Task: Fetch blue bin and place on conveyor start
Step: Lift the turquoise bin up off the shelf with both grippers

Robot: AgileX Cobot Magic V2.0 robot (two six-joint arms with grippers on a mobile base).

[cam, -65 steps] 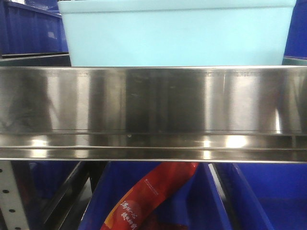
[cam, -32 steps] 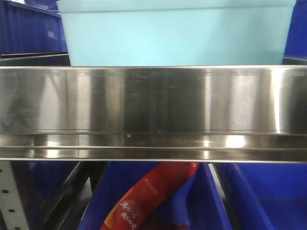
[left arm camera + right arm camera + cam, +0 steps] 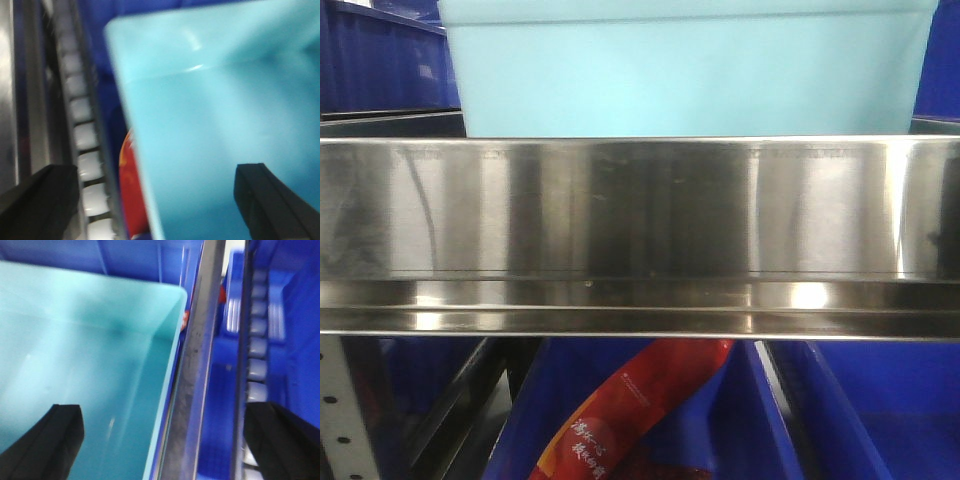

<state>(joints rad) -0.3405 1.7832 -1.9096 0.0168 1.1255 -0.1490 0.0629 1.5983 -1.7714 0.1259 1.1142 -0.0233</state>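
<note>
The blue bin (image 3: 690, 80), a pale aqua tub, stands on the shelf behind the steel rail; its rim is cut off at the top of the front view. In the left wrist view my left gripper (image 3: 155, 200) is open, with the bin's (image 3: 225, 100) left wall between its black fingers (image 3: 270, 200), one finger inside the tub and one outside. In the right wrist view my right gripper (image 3: 165, 440) is open, straddling the bin's (image 3: 75, 340) right wall. Neither gripper touches the walls. The conveyor start is out of view.
The shiny steel shelf rail (image 3: 640, 220) spans the front view. Below it lie dark blue bins (image 3: 880, 410) and a red packet (image 3: 630, 410). More dark blue bins (image 3: 380, 60) flank the tub. White roller tracks (image 3: 82, 135) (image 3: 257, 347) run beside it.
The blue bin looks slightly larger and its left edge has crept a little left in the front view. The steel rail has not moved.
</note>
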